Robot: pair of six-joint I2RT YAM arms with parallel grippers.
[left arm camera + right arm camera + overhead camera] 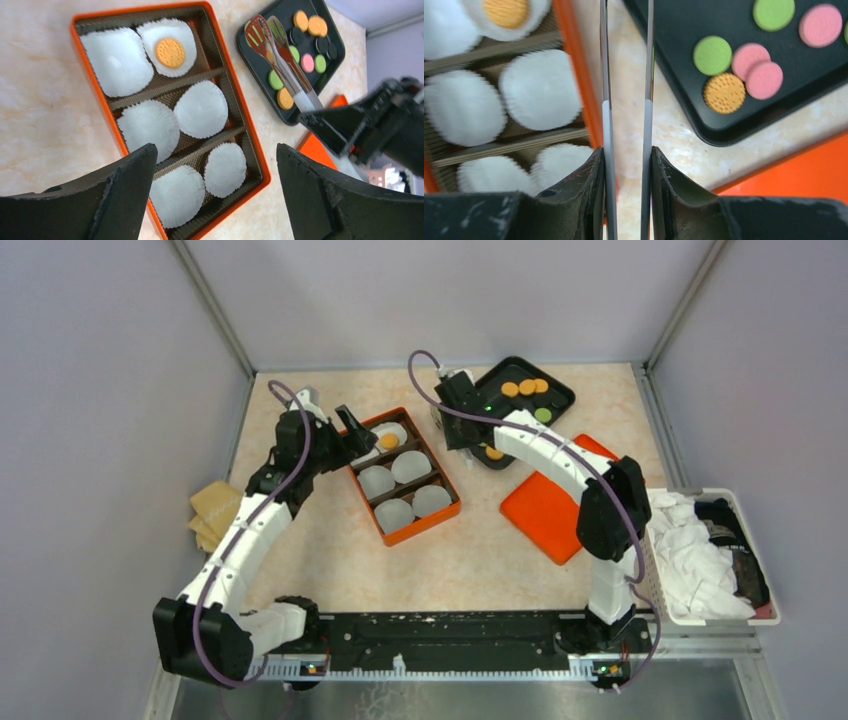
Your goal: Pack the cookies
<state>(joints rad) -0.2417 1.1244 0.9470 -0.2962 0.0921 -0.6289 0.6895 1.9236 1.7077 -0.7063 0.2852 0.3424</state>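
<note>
One orange cookie point(170, 52) lies in a white paper cup at the far end of the orange box point(252, 150). The other cups point(200, 109) hold nothing. More cookies, orange point(724, 92), green point(712, 55), pink point(764, 80) and dark point(322, 45), lie on the black tray point(684, 30). My right gripper point(626, 160) is shut on the two arms of metal tongs point(647, 75). Their slotted tips point(260, 35) hover over the tray's left end with nothing between them. My left gripper point(215, 150) hangs open above the box's far end.
An orange lid point(545, 505) lies on the table right of the box, below the black tray point(560, 395). A white basket of cloths point(700, 550) stands at the right edge. A tan pad point(215, 510) lies at the left wall.
</note>
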